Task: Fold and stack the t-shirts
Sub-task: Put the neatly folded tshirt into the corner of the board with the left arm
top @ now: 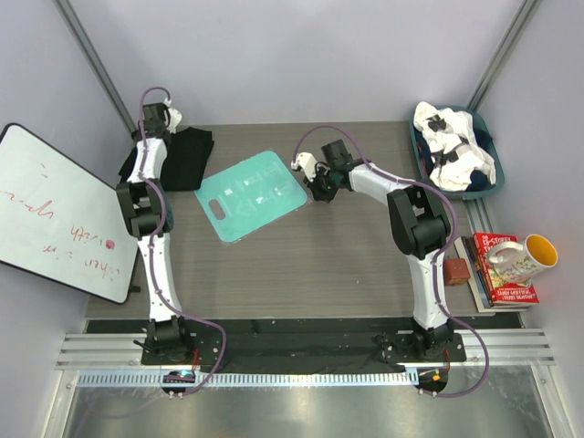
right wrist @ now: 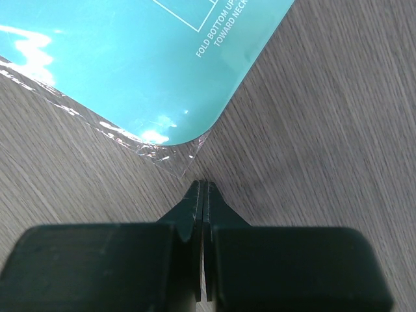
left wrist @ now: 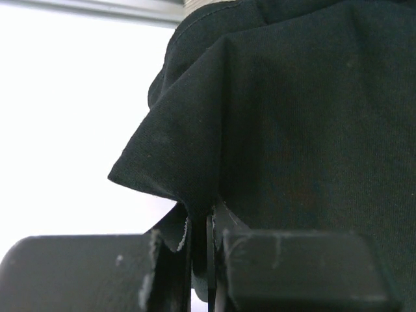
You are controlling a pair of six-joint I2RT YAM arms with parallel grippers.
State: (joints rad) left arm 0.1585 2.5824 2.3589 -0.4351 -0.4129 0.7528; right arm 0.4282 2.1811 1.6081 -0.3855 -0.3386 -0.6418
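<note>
Whiteboard [top: 64,214] leaning at left, my left gripper [left wrist: 201,229] pinched shut on the black t-shirt [top: 187,157] at the grey wood table [top: 301,265]'s back-left, teal board [top: 254,193] mid-table, my right gripper [right wrist: 203,188] closed empty beside its corner, white t-shirt [top: 452,146] in blue bin [top: 475,194], mug [top: 522,257] on books [top: 506,287].

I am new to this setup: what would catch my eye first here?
The teal board lies mid-table, the shut right gripper just beside its right corner. At far left the left gripper pinches a black shirt; at far right a white shirt lies heaped in a basket.
</note>
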